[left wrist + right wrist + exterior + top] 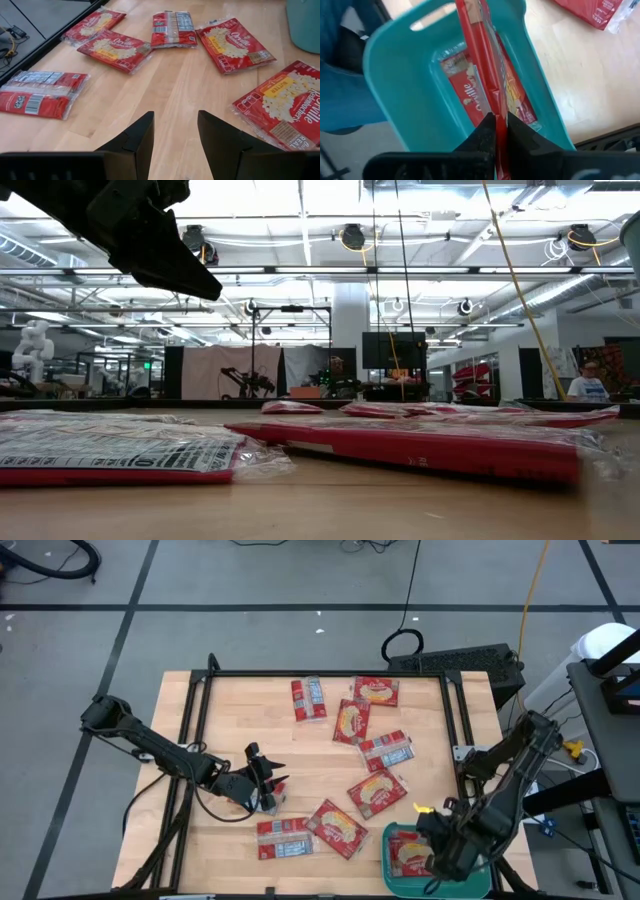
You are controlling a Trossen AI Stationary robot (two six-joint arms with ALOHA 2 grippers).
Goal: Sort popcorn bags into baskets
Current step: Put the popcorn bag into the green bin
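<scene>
While the right fingers (496,131) pinch a popcorn bag (479,55) edge-up over the basket (395,95), the left fingers (175,145) hover half-open, empty.

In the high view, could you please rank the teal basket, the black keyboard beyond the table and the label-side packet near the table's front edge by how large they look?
1. Black keyboard, though it is foreshortened.
2. Teal basket, partly hidden by the right gripper, so its rank against the keyboard is unsure.
3. Label-side packet, clearly smallest.

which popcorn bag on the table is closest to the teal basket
The yellow-picture popcorn bag just up-left of the basket; the other loose bags lie farther off.
</scene>
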